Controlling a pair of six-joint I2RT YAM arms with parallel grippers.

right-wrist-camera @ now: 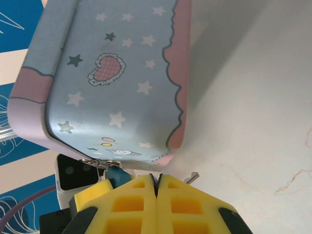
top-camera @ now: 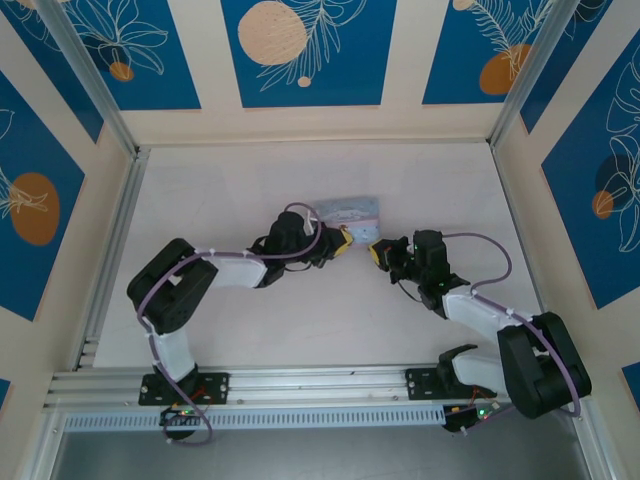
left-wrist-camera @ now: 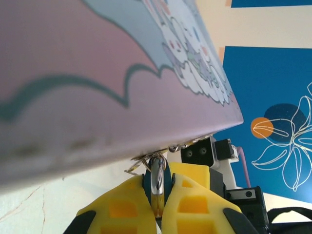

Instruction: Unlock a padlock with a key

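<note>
Insertion is in hand — padlock [left-wrist-camera: 157, 181] is clamped by left end effector [left-wrist-camera: 157, 207], key [right-wrist-camera: 193, 177] by right end effector [right-wrist-camera: 157, 187]; fine alignment is needed next.

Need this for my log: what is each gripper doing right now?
Left gripper: closed on the padlock.
Right gripper: closed, apparently pinching the key.
</note>
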